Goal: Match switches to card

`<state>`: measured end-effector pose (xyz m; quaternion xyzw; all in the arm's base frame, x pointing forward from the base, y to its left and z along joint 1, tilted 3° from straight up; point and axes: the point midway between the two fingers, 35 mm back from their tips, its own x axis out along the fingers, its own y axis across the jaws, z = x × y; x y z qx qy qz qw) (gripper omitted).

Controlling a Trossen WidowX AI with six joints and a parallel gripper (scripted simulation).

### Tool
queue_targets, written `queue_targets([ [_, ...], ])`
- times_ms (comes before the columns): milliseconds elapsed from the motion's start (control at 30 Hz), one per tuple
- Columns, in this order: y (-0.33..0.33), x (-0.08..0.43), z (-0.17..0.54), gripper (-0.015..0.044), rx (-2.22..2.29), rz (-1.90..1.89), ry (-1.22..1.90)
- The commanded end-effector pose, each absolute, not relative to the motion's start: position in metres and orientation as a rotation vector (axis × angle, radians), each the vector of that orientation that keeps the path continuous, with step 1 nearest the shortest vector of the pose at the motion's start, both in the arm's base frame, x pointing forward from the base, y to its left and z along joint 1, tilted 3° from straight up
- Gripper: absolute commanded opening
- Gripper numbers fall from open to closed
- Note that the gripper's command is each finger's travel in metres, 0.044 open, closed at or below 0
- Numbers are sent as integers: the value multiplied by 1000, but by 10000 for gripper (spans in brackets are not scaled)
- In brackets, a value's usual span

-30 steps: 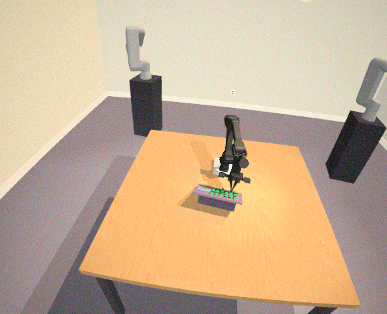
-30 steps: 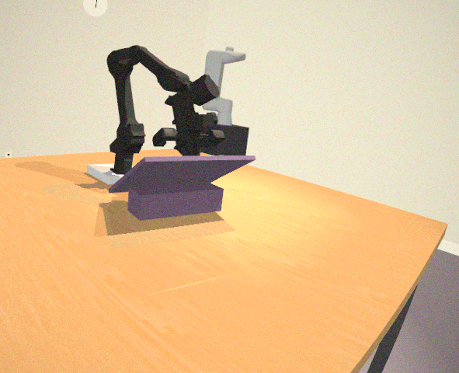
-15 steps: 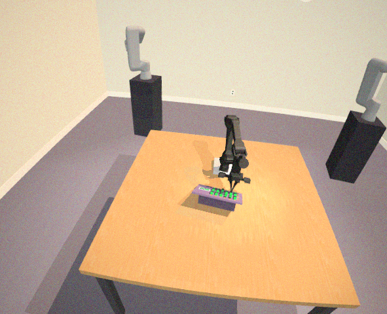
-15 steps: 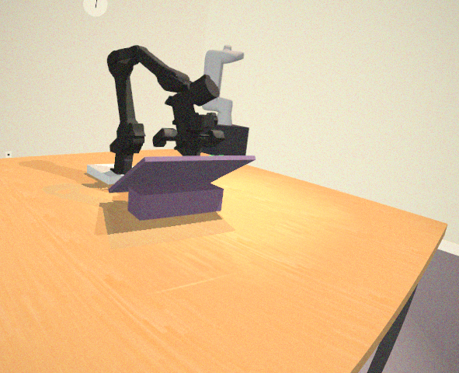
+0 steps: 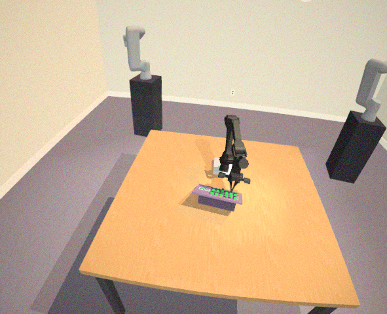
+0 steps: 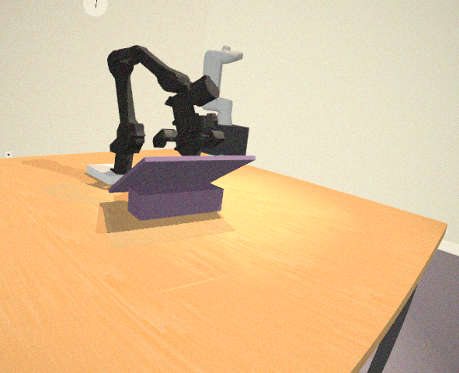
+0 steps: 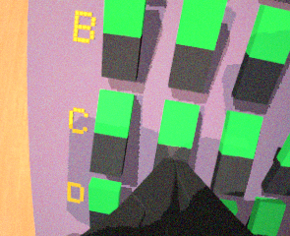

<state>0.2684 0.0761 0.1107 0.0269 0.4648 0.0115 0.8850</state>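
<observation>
The purple panel (image 5: 196, 190) (image 6: 181, 176) (image 7: 48, 93) slopes and carries rows of green and dark grey switches; yellow letters B, C and D mark rows in the wrist view. My gripper (image 5: 232, 190) (image 7: 171, 168) is shut and empty, pointing down at the panel. Its tips overlap the dark grey half of the second switch (image 7: 179, 123) in row C; whether they touch it I cannot tell. The first row C switch (image 7: 114, 114) is left of them, the third (image 7: 240, 135) right. Row D is partly hidden by the fingers. The card (image 5: 204, 188) is too small to read.
The panel stands on a purple block (image 5: 216, 201) (image 6: 177, 203) on the wooden table (image 5: 200, 256) (image 6: 221, 305). The arm's pale base plate (image 5: 217, 166) (image 6: 101, 173) is behind the panel. Two grey arms on dark pedestals (image 5: 146, 104) (image 5: 355, 145) stand beyond the table.
</observation>
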Motion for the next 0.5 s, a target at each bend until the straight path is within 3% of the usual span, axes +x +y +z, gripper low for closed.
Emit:
queue_targets([
  [0, 77, 269, 110, 0, 53, 29, 968],
  [467, 77, 270, 108, 0, 53, 29, 968],
])
